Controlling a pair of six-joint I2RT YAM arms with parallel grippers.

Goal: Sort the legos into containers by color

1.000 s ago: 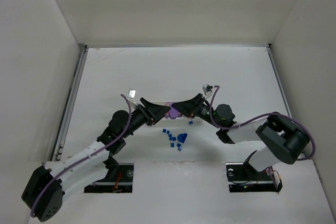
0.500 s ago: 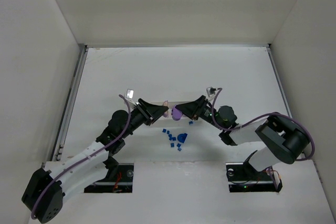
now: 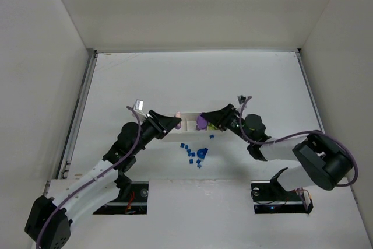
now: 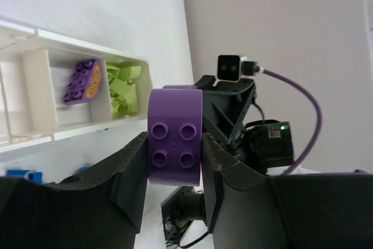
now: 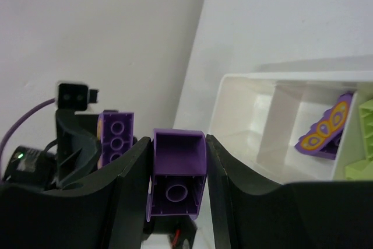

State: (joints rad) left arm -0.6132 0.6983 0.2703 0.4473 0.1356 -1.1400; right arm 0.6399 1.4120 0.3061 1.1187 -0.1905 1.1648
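On the white table (image 3: 175,80) stood the long white tray (image 5: 242,112). Its middle compartment held the purple-and-orange piece (image 4: 84,81), tilted against a divider. The end compartment beside that held the yellow-green pieces (image 4: 123,86).

Above the tray the two grippers faced each other, tips apart. The left gripper (image 4: 175,144) was clamped on a rounded purple brick (image 4: 175,129), held in the air with its four studs toward the wrist camera. The right gripper (image 5: 178,161) pinched a second purple brick (image 5: 178,182), hollow underside showing.

In front of the tray, toward the arm bases, lay the larger rounded blue piece (image 3: 202,153). Just beside it was the scatter of tiny blue bricks (image 3: 190,154) — all on the bare table, outside the compartments.
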